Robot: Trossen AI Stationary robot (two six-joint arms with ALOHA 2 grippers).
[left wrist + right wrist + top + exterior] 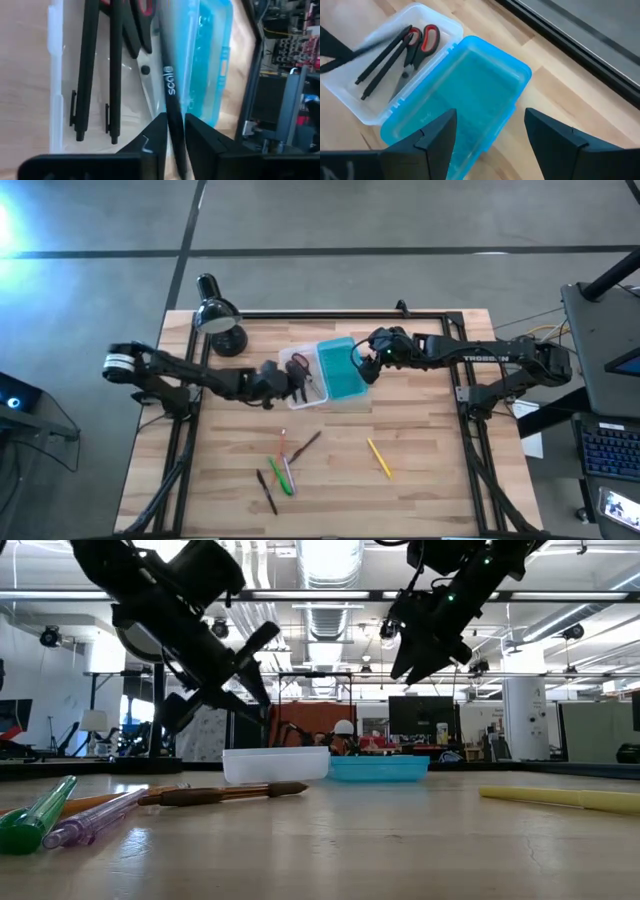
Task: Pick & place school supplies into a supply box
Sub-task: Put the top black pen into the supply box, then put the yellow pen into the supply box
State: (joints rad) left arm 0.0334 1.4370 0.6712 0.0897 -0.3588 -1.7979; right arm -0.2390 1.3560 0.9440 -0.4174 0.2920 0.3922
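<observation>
The supply box sits mid-table, a clear tray (298, 361) with its turquoise lid (341, 370) swung open beside it. Red-handled scissors (421, 41) and two black pens (88, 65) lie in the tray. My left gripper (175, 137) hovers over the tray, shut on another black pen (170, 85). My right gripper (490, 142) hangs open above the lid, touching nothing. On the near table lie a green marker (281, 478), a pinkish stick (288, 473), a brown paintbrush (306, 444), a black pen (266, 491) and a yellow pencil (379, 458). My left gripper pinches the black pen between its two fingers (152, 140), on the shaft just behind the white lettering (173, 117). The pen runs forward from the fingers, along the tray and above its floor. Whether its far end touches anything I cannot tell.
A black desk lamp (218, 320) stands at the far left corner. The table's dark frame rails run along both sides (463, 395). Bare wood lies near the front edge around the loose supplies. In the low view the tray (275, 764) and lid (380, 768) sit behind the marker (35, 815).
</observation>
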